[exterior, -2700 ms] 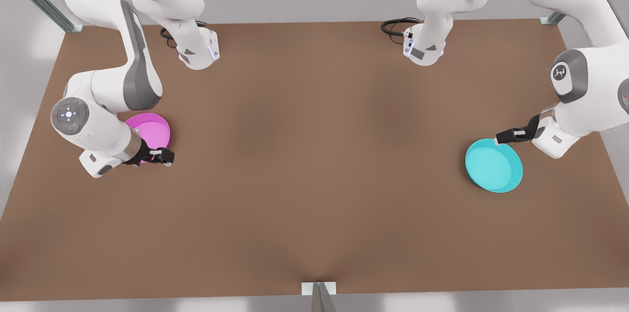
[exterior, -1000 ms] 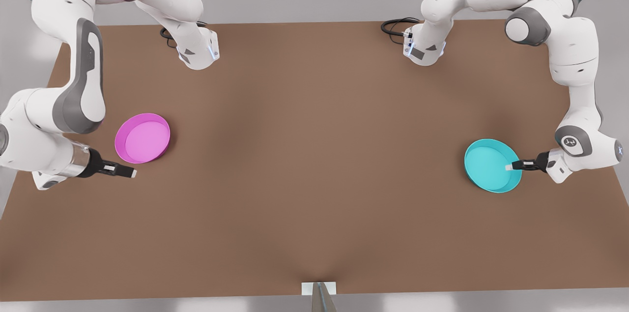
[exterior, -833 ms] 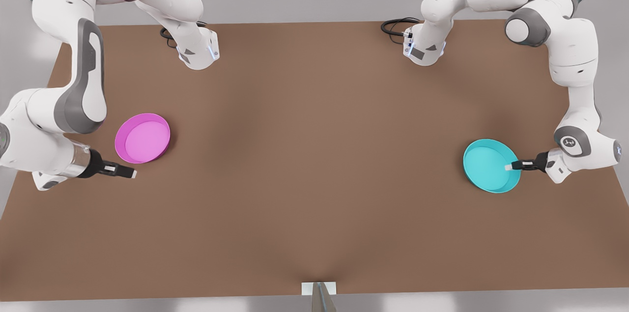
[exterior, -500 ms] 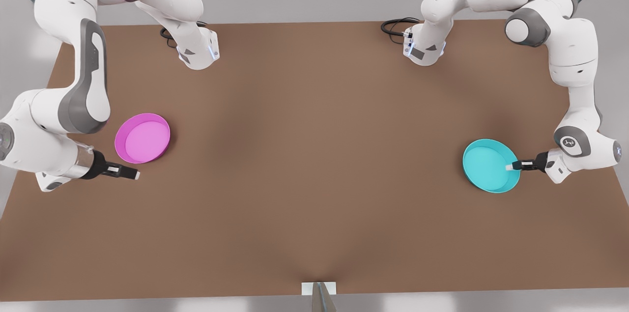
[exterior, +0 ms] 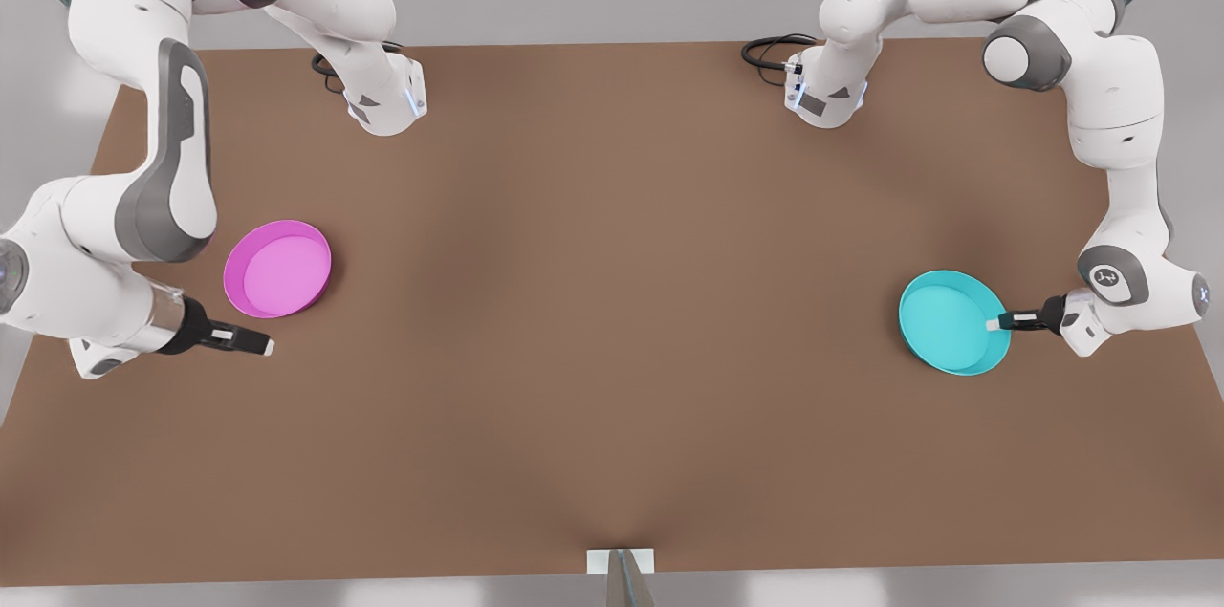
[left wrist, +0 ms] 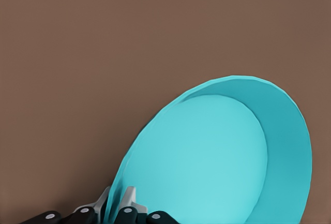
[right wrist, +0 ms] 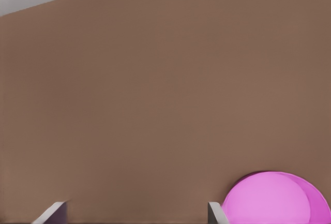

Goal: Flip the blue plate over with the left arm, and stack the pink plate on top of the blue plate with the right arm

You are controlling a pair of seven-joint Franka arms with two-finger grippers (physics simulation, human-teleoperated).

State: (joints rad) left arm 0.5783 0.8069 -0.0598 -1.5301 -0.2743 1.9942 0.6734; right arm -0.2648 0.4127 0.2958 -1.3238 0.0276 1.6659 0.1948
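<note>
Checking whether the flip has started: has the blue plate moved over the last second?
Yes, slightly. The blue plate, its rim pinched by the left gripper, has crept toward the front view's left, away from the table edge on that view's right.

Soft, even light; faint shadows, no glare
</note>
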